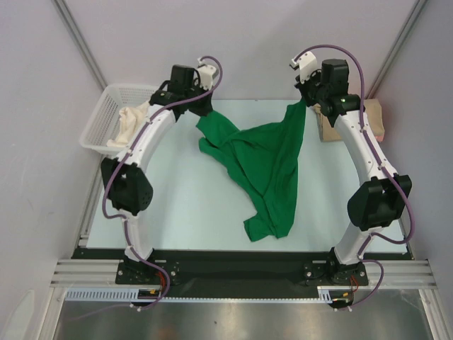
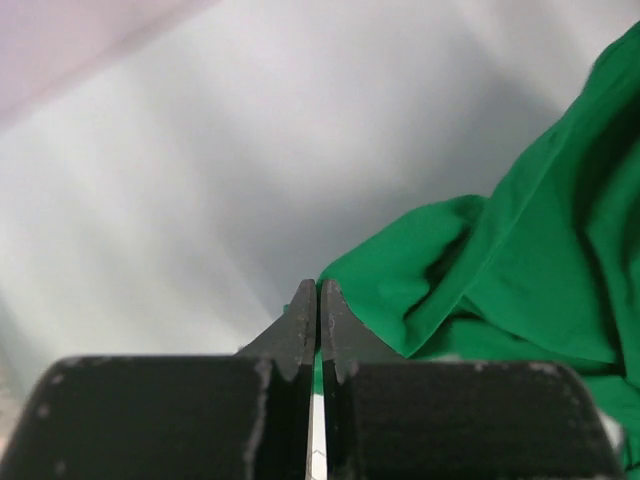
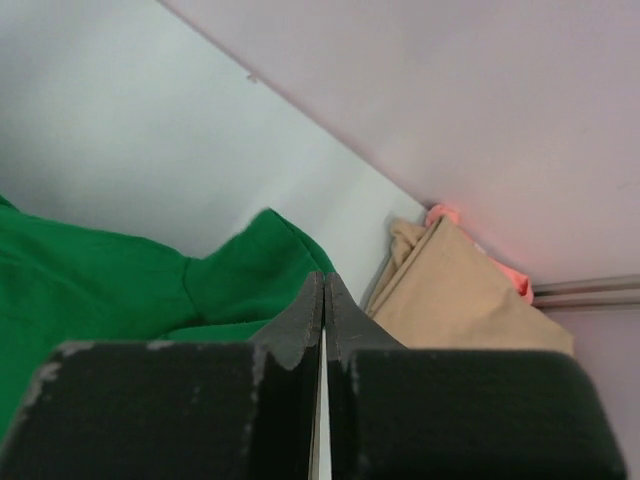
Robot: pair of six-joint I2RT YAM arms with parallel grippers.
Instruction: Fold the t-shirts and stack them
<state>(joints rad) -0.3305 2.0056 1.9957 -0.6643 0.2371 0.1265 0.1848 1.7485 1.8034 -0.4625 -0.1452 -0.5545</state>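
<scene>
Jaws pressed together, the left pincer point(image 2: 317, 292) and right pincer point(image 3: 325, 287) each pinch the green tee point(image 1: 265, 163); the tan tee point(image 3: 470, 300) is half hidden.

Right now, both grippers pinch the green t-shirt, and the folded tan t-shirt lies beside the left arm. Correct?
No: the tan t-shirt lies beside the right arm; see the top external view. The left gripper and right gripper do pinch the green t-shirt.
</scene>
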